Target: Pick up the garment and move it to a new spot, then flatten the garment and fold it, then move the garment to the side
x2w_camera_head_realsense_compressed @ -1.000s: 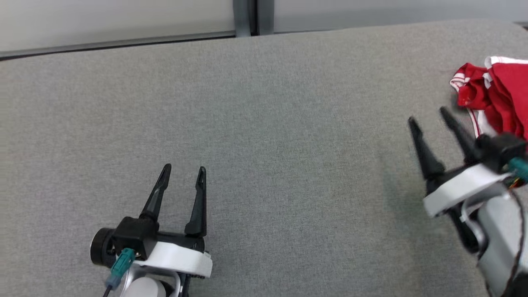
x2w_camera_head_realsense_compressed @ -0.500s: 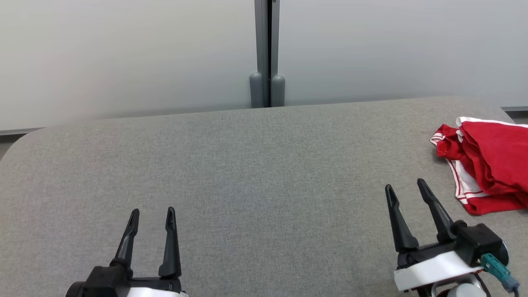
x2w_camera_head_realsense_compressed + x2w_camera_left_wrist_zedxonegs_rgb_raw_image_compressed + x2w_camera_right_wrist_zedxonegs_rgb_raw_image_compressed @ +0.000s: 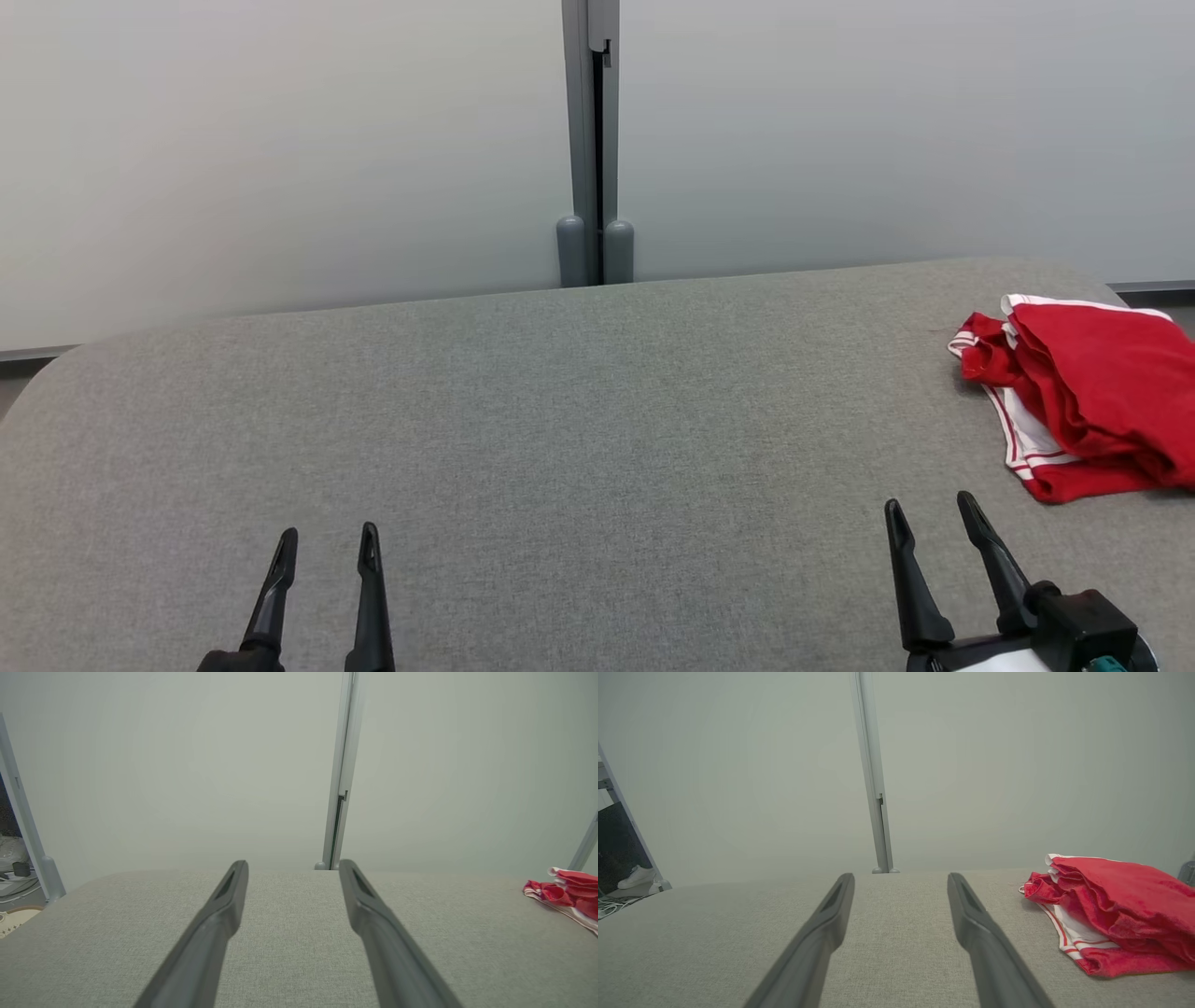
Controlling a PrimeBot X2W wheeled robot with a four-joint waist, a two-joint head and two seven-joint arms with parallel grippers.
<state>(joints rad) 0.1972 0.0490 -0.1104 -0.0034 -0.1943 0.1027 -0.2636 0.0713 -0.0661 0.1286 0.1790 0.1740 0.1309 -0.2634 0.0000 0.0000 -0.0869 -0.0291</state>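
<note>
1. The flat grey fabric table (image 3: 579, 420) lay under both grippers.
2. The crumpled red white-trimmed garment (image 3: 1088, 392) lay beyond and right of the right gripper (image 3: 929, 509). It was likely light and limp, best pinched at a raised fold.
3. That gripper and the left gripper (image 3: 329, 537) stood spread and empty.

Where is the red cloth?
In the head view, the red cloth lies bunched at the far right of the table, beyond the right gripper, not touching it.

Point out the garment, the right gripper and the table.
garment (image 3: 1092, 383), head view, on its red top fold.
right gripper (image 3: 929, 504), head view, midway between its fingertips.
table (image 3: 560, 420), head view, bare grey surface.
</note>
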